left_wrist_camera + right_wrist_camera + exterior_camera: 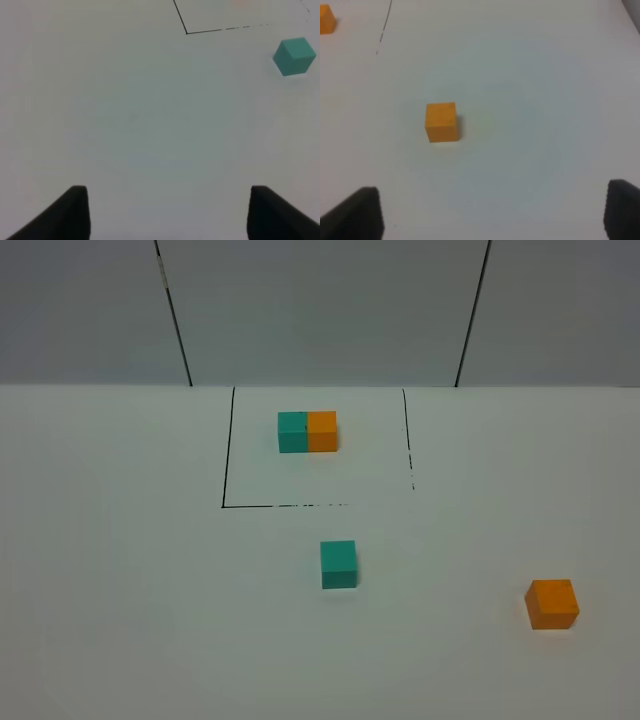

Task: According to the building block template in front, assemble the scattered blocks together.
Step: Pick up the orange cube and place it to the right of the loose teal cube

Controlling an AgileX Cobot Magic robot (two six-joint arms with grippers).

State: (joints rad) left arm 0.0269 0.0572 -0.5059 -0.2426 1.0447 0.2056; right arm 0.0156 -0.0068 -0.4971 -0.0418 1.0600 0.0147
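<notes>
The building block template (308, 431), a teal and orange joined pair, sits at the back inside a black outlined square. Its orange half (326, 25) shows at the edge of the right wrist view. Of the scattered blocks, the teal cube (338, 564) lies mid-table just in front of the square, and the orange cube (552, 603) lies at the right. My left gripper (169, 200) is open over bare table, with the teal cube (294, 56) well ahead and off to one side. My right gripper (495, 192) is open, the orange cube (441, 122) lying ahead of its fingers, untouched. Neither arm shows in the high view.
The black outline (225, 506) marks a square on the white table, broken along its front and right lines. Its corner (186, 33) appears in the left wrist view. A grey panelled wall (320, 310) stands behind the table.
</notes>
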